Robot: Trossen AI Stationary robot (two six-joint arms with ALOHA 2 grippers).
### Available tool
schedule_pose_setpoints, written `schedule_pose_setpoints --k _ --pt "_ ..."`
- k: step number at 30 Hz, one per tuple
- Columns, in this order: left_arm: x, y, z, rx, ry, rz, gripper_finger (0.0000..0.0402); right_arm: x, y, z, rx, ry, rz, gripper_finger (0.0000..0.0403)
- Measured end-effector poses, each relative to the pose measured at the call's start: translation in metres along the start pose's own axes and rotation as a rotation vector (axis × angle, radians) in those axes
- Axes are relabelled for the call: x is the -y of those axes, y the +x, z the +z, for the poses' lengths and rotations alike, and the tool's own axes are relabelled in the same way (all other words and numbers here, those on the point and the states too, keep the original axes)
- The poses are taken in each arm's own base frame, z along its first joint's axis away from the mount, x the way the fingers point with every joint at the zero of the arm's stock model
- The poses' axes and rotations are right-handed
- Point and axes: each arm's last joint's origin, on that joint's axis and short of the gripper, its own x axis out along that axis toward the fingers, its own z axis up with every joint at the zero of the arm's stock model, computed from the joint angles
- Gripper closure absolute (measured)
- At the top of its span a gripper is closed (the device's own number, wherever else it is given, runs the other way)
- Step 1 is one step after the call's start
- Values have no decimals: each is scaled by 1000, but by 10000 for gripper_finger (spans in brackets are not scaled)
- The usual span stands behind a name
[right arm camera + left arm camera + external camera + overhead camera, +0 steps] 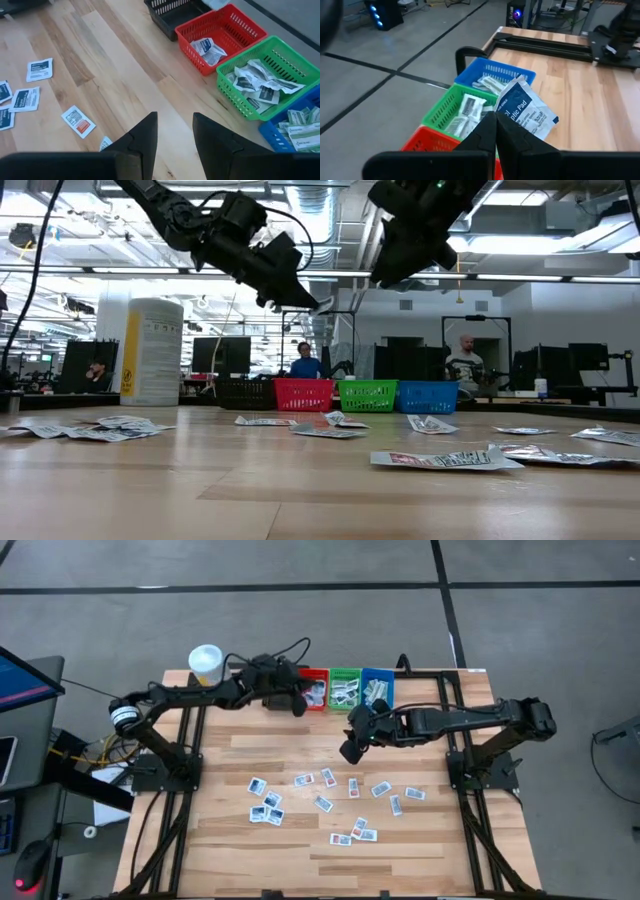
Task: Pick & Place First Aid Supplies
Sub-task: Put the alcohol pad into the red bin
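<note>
Left claw (pixel 495 131) pinched on a white blue-print packet (pixel 524 107) above red (pixel 427 141), green (pixel 442 107), blue plastic baskets (pixel 492 70), right claw (pixel 174 131) parted, empty, over wooden counter (pixel 115 75), white-capped yellow bottle (pixel 151 350) nearby.

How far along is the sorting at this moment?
Done: the red bin, green bin and blue bin already hold packets. In hand: the left gripper pinches a white packet above the bins. Left: many packets lie on the table; the right gripper hovers open, empty.
</note>
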Motion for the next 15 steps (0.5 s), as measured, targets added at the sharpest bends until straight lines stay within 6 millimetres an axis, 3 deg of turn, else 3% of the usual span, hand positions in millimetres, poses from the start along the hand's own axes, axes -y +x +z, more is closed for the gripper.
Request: schedule_pose_setpoints --k 9,15 --pt "-22 -1 -2 9 -19 91 397 0 0 0 10 0 -17 285" --pt "-35 7 -15 -24 -34 142 396 1 0 1 22 4 -23 285"
